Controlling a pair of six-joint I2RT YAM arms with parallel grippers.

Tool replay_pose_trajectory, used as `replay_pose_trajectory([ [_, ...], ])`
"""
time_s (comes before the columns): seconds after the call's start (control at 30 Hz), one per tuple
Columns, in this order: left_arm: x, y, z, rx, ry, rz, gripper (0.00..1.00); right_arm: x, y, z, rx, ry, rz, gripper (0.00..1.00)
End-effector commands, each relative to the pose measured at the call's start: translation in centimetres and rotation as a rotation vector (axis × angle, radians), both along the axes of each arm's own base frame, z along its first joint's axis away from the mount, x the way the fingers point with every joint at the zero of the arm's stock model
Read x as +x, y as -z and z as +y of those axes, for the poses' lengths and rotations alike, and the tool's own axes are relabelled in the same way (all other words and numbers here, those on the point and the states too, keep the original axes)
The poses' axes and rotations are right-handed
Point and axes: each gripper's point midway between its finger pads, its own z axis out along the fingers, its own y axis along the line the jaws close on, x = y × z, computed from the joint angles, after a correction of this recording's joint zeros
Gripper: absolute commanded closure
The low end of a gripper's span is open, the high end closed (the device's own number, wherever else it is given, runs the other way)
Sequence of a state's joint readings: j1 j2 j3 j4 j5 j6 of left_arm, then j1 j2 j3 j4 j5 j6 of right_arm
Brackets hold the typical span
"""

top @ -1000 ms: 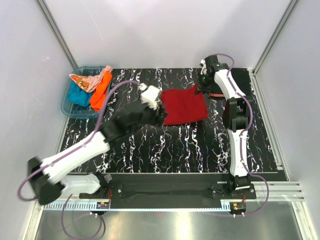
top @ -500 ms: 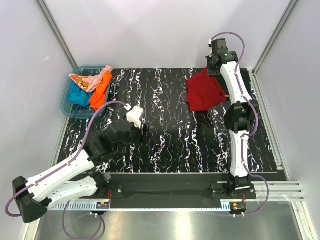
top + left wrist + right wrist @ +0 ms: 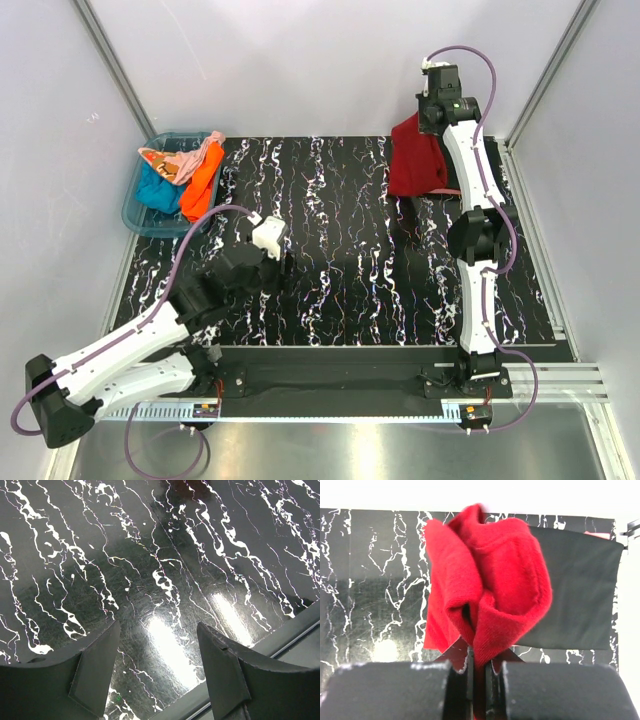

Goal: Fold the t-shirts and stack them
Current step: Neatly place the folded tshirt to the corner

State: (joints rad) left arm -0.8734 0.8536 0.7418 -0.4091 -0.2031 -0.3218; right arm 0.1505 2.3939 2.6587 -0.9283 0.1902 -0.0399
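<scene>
My right gripper (image 3: 433, 112) is raised at the back right, shut on a bunched edge of the dark red t-shirt (image 3: 414, 160), which hangs down from it clear of the table. In the right wrist view the red cloth (image 3: 490, 575) is pinched between the jaws of the gripper (image 3: 479, 662). Below it a folded black t-shirt (image 3: 575, 590) lies flat, with a salmon pink edge (image 3: 447, 191) showing under it. My left gripper (image 3: 272, 240) hovers open over the left middle of the mat; in its wrist view the gripper (image 3: 158, 630) holds nothing.
A blue plastic tub (image 3: 134, 215) at the back left holds teal (image 3: 155, 190), orange (image 3: 203, 180) and pale peach (image 3: 172, 160) t-shirts. The black marbled mat (image 3: 350, 270) covers the table. White walls stand close behind and beside the right arm.
The right gripper lifted the red t-shirt off the mat and carried it up toward the back right. The left arm pulled back from the shirt toward the near left, still open.
</scene>
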Motion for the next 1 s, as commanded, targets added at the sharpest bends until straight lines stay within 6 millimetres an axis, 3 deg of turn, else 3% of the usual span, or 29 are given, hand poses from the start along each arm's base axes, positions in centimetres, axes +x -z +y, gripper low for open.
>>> replay_pose_trajectory([
  [0.0, 0.1, -0.5, -0.8, -0.035, 0.028, -0.005, 0.31, 0.1, -5.0, -0.5, -0.051, -0.015, -0.124, 1.0],
  [0.37, 0.9, -1.1, -1.3, -0.031, 0.023, -0.023, 0.32, -1.8, -7.9, -0.6, -0.074, -0.06, -0.147, 1.0],
  [0.6, 0.4, -0.8, -1.5, -0.03, 0.039, 0.01, 0.32, -1.1, -9.8, -2.0, -0.14, -0.055, -0.199, 1.0],
  [0.97, 1.2, -1.4, -2.7, 0.0, 0.065, 0.018, 0.32, -0.6, -9.7, -4.3, -0.151, -0.019, -0.211, 1.0],
])
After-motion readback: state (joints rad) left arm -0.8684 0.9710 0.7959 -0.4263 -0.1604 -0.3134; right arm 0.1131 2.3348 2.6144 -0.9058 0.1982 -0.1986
